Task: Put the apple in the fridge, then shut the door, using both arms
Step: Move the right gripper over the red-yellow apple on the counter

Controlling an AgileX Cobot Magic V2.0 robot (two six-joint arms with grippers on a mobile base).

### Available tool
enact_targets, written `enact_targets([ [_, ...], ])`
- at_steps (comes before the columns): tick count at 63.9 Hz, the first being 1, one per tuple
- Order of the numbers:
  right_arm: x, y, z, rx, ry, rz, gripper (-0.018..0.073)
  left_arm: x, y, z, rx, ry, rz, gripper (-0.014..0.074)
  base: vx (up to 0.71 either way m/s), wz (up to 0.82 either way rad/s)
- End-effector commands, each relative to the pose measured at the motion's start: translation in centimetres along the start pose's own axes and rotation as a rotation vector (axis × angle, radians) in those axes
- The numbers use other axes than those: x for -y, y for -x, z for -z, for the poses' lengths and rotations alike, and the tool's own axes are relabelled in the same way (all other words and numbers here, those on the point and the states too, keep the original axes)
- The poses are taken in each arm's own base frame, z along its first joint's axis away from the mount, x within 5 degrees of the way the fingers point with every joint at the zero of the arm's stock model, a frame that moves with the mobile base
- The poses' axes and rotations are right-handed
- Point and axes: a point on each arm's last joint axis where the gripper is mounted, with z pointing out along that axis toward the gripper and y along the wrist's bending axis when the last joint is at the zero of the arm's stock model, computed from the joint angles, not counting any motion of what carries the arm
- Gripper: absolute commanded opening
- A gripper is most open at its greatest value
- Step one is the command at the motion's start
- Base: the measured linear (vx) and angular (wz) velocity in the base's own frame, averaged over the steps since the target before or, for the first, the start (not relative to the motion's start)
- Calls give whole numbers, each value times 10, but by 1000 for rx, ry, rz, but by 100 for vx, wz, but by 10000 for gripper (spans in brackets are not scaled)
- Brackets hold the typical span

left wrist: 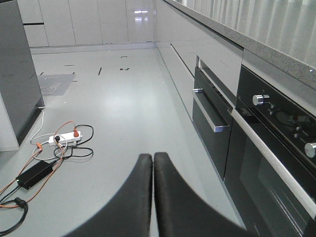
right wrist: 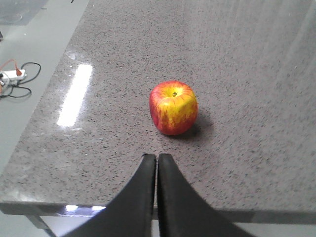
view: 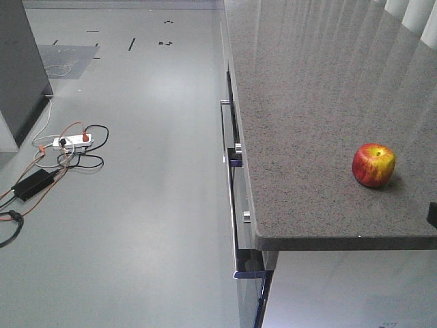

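The apple (view: 373,165) sat stem-up on the counter (view: 307,102), near the counter's front edge, untouched and reachable. The right end effector (right wrist: 157,159) hovered over that counter edge just short of the apple, fingers pressed together and holding nothing, likely lined up for approach. The left end effector (left wrist: 152,157), also closed and empty, hung beside the counter above the floor (left wrist: 123,108), probably kept free for the door.

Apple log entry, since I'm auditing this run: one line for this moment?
apple: on counter, untouched | left gripper: shut, over floor | right gripper: shut, just short of apple
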Motion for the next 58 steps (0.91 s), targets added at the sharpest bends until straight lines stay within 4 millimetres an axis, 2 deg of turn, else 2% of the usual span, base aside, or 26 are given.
enact_targets([
  [1,0,18,5,115,-8,66,67,1,0,-1,61,-13,18,-5,0,0],
  [10,0,25,0,106,-3,54,251,1,0,-1,61,-13,18,-5,0,0],
  [20,0,32,-11,60,-1,49,575,1,0,-1,61,-13,18,-5,0,0],
  [27,0,29,-17,29,0,51,727,1,0,-1,61,-13,18,-5,0,0],
  [45,-2,34,-20,60,17,-12,712,1,0,-1,61,-13,18,-5,0,0],
  [58,-3,61,-41,16,21,-14,683,1,0,-1,61,-13,18,-5,0,0],
])
